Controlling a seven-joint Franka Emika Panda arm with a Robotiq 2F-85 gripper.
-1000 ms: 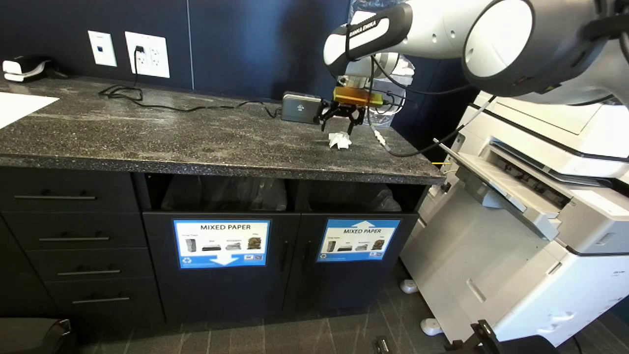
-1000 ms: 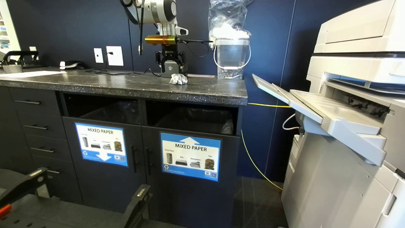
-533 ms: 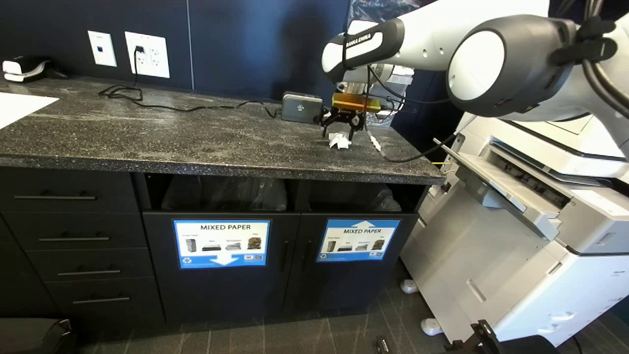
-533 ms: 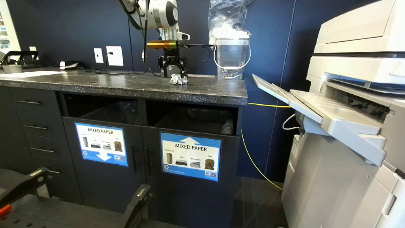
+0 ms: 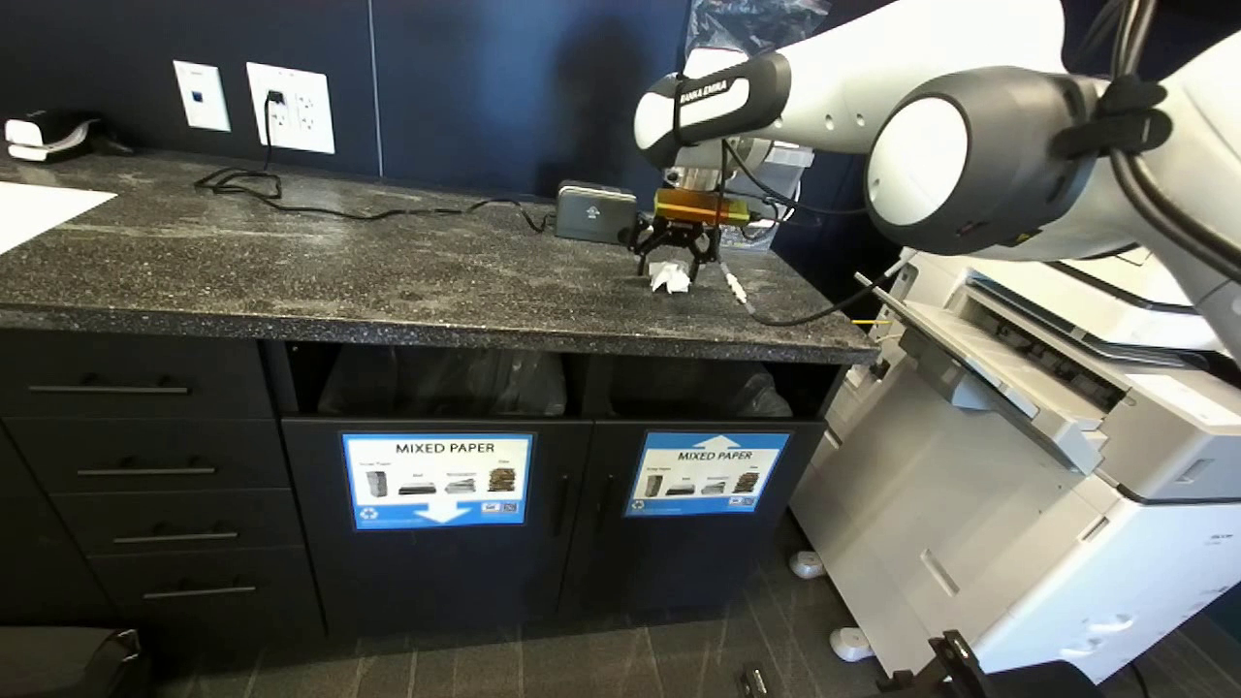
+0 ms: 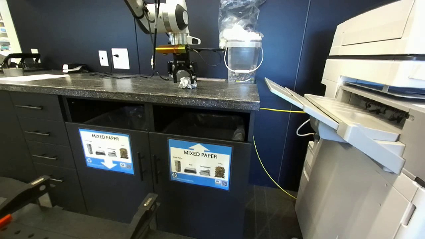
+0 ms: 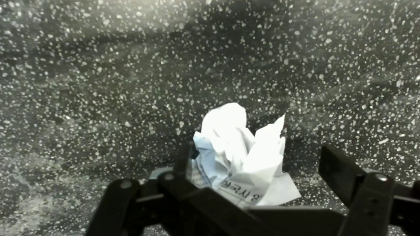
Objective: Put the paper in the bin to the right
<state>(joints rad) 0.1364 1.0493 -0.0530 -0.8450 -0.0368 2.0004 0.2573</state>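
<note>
One bent arm (image 5: 916,163), gripper (image 5: 668,273) downward, astride paper (image 7: 244,154)

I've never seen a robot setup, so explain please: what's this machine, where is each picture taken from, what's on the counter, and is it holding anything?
It's a robot arm ending in a black hand. Both exterior views come from cameras outside it; the wrist view comes from a camera on the arm, looking down at the counter. On it are a crumpled paper, a white sheet, a grey box and a clear bucket, among other things. Nothing is held: the hand is open, its fingers on either side of the crumpled paper.
</note>
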